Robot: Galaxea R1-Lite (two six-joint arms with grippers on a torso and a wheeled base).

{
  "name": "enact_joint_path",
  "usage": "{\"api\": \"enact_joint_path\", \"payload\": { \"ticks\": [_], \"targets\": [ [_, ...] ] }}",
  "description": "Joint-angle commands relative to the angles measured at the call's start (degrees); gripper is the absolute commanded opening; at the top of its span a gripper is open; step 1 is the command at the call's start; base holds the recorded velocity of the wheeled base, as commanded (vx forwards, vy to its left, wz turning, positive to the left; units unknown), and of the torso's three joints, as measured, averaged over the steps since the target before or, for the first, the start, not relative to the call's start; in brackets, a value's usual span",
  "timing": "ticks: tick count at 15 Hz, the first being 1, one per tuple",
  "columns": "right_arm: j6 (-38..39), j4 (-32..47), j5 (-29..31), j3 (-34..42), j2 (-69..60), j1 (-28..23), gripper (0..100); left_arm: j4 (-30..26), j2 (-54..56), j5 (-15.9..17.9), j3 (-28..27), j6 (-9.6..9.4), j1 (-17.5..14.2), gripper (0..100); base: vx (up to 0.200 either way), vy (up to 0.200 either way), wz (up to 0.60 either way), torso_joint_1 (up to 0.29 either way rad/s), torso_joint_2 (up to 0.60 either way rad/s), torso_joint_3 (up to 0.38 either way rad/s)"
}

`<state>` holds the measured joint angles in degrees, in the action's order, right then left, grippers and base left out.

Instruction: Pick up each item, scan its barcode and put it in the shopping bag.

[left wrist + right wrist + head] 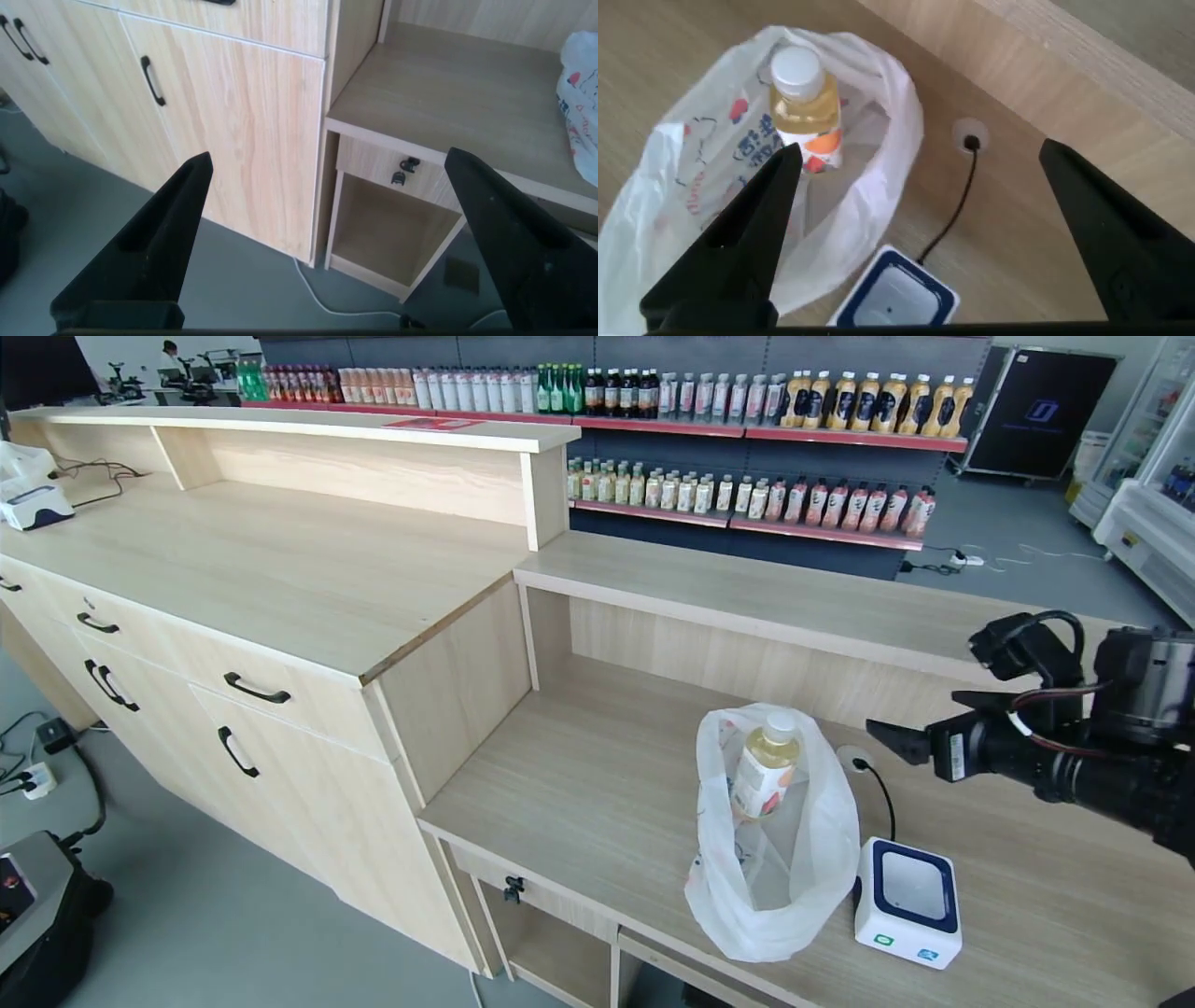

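Bottle (pixel 767 761) in shopping bag (pixel 826 845) beside scanner (pixel 907 901); left gripper (pixel 329 157), right gripper (pixel 920 147) apart, empty.

The right arm (pixel 1074 765) is a thick black tube with a grey joint, thin red and white cables and a white sticker, and the left gripper (pixel 329 157) and right gripper (pixel 922 154) have pointed black jaws.

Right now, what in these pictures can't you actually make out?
Bottle: its lower part and any barcode are veiled by the plastic of the shopping bag, head view.
Barcode scanner: partly cut off at the picture's edge, right wrist view.
Shelf drinks: too small to tell their labels, head view.
Scanner cable: its run past the counter hole is hidden, head view.
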<state>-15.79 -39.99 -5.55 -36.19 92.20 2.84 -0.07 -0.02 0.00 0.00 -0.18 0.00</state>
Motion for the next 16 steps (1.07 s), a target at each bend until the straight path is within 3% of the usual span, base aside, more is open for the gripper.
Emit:
{"api": "enact_joint_path", "payload": {
  "ticks": [1,4,6,9,11,15,16],
  "targets": [
    [-4.3,14.1,0.7,3.8,-18.2,-13.8,100,0.0,0.0,0.0,0.0,0.01,0.0,100,0.000,0.000,-0.60,-0.002,0.00,-0.002],
    [-4.6,18.3,4.8,4.4,-19.8,-18.9,100,0.0,0.0,0.0,0.0,0.01,0.0,100,0.000,0.000,-0.60,0.002,0.00,-0.001],
    [-5.7,22.2,11.8,3.9,-16.2,-22.9,100,0.0,0.0,0.0,0.0,0.01,0.0,100,0.000,0.000,-0.60,-0.010,0.00,0.005],
    [-10.7,23.3,11.7,2.6,-8.3,-28.2,100,0.0,0.0,0.0,0.0,0.01,0.0,100,0.000,0.000,0.00,0.000,0.00,0.000],
    [-17.5,22.9,8.4,1.2,-1.3,-31.6,100,0.0,0.0,0.0,0.0,0.01,0.0,100,0.000,0.000,0.00,0.000,0.00,0.000],
    [-39.4,25.6,-2.1,1.2,3.2,-43.5,100,0.0,0.0,0.0,0.0,0.01,0.0,100,0.000,0.000,0.00,0.000,0.00,0.000],
    [-39.4,25.8,-3.4,1.2,3.4,-43.8,100,0.0,0.0,0.0,0.0,0.01,0.0,100,0.000,0.000,0.00,0.000,0.00,0.000]
  ]
}}
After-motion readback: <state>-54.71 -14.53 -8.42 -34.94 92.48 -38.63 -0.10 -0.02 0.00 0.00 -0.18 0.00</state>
